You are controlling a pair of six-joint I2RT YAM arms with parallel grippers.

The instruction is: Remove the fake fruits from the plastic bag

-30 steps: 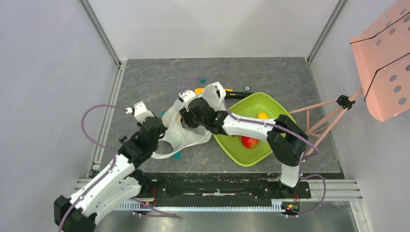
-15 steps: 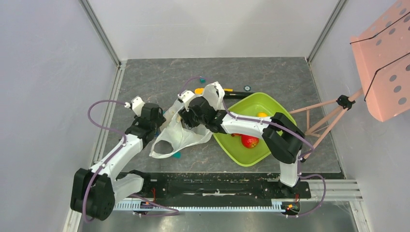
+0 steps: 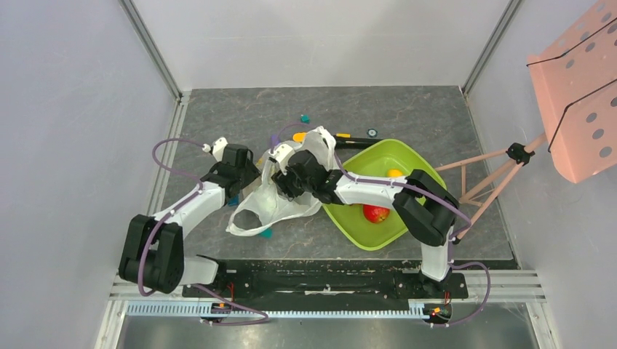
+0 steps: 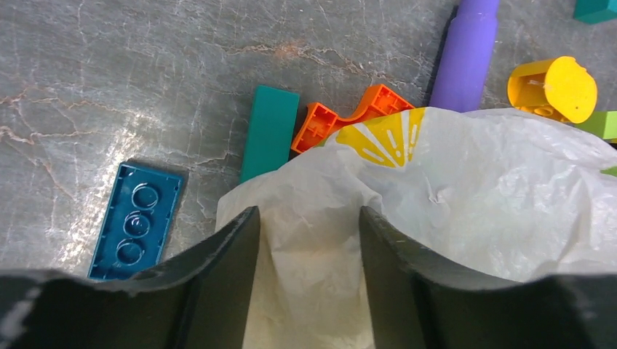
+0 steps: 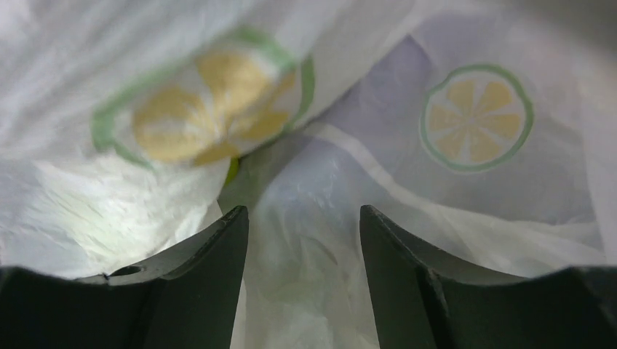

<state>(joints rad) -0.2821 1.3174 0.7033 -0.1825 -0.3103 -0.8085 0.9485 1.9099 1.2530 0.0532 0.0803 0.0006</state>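
Note:
The plastic bag (image 3: 280, 207) lies crumpled left of the lime-green tray (image 3: 407, 156). A red fruit (image 3: 375, 213) and a yellow fruit (image 3: 394, 173) sit in the tray; the other fruits are hidden. My left gripper (image 3: 244, 171) is at the bag's left edge. In the left wrist view it (image 4: 308, 218) is open, with a fold of the bag (image 4: 473, 182) between its fingers. My right gripper (image 3: 285, 174) is inside the bag's mouth. In the right wrist view it (image 5: 304, 218) is open, with only lemon-printed bag film (image 5: 473, 116) around it and no fruit in sight.
Beside the bag lie a teal block (image 4: 269, 131), an orange block (image 4: 349, 120), a purple cylinder (image 4: 466, 54), a yellow piece (image 4: 556, 87) and a blue plate (image 4: 134, 218). A pink perforated stand (image 3: 575, 87) leans in from the right. Walls close off the far and side edges.
My left arm has stretched forward and to the right, bringing its gripper to the bag's left edge. My right gripper has lowered slightly inside the bag.

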